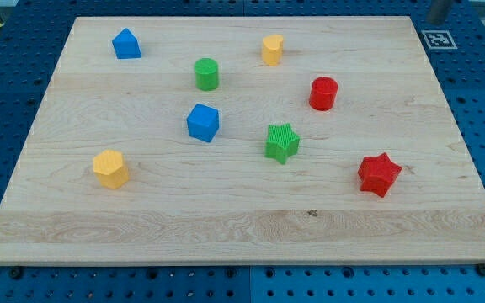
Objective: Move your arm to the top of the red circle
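The red circle (323,93), a short red cylinder, stands on the wooden board (242,227) right of centre in the upper half. A short piece of a grey rod shows at the view's top right edge, just beyond the board's corner. Its lower end, my tip (434,19), is far to the upper right of the red circle and touches no block.
Other blocks on the board are a blue house shape (126,44), a yellow block (272,50), a green cylinder (206,74), a blue cube (202,122), a green star (282,142), a red star (379,174) and a yellow hexagon (110,168). A black-and-white marker tag (438,39) lies off the top right corner.
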